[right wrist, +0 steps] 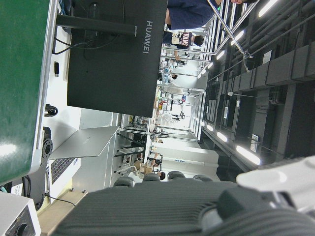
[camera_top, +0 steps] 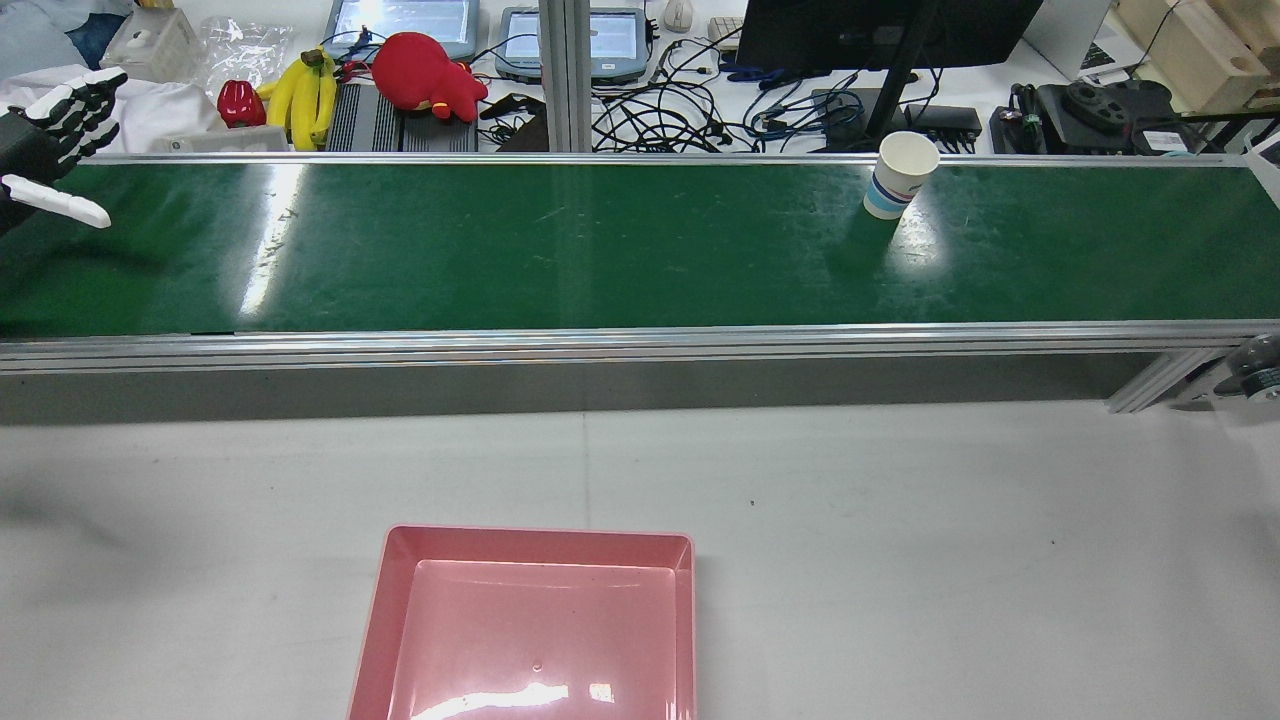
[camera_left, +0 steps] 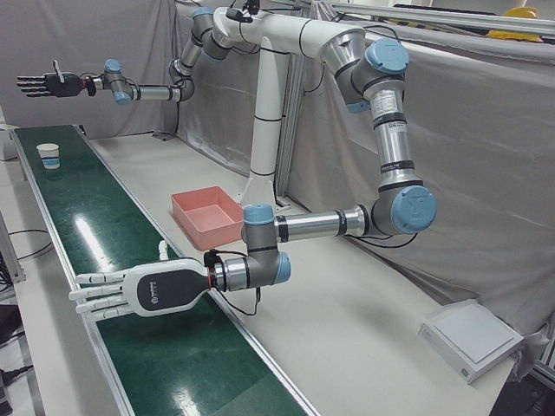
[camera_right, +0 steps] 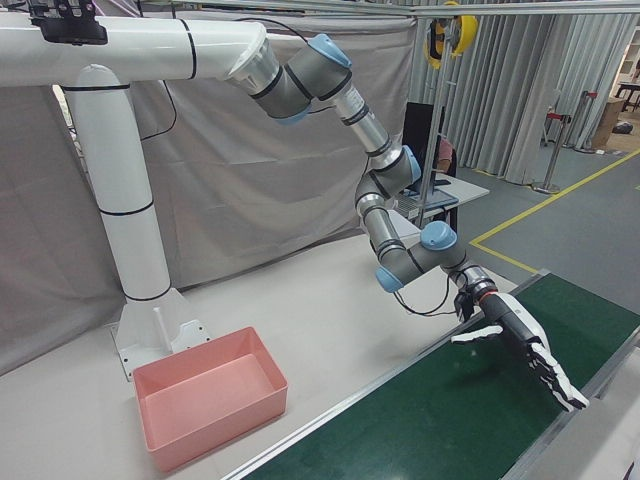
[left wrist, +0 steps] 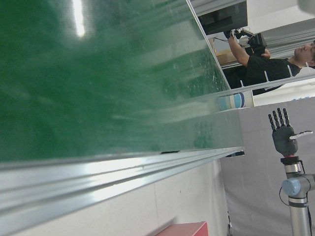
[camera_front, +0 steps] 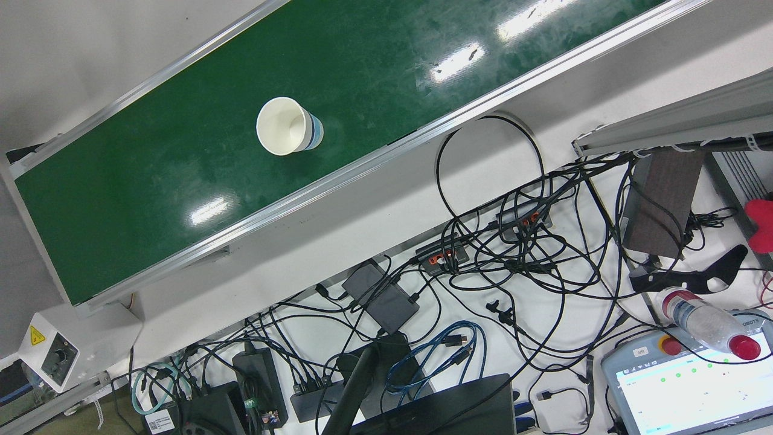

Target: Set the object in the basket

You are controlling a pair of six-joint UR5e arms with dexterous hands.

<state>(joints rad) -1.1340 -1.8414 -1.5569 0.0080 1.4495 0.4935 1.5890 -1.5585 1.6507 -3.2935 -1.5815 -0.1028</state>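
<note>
Paper cup (camera_top: 900,175) upright on the green conveyor belt (camera_top: 600,245), nothing beside it; pink basket (camera_top: 530,625) on the tabletop (camera_top: 950,560). Left hand (camera_left: 143,292) and right hand (camera_left: 52,84): fingers spread, empty.

Bright overhead light, white glare patches on the green belt (camera_top: 600,250) (left hand view blurred).

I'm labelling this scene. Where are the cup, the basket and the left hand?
cup (camera_top: 897,180): rear view, on its side wall.
basket (camera_top: 381,583): rear view, on its left rim.
left hand (camera_left: 154,290): left-front view, on the back of the hand, fingers spread over the belt.
</note>
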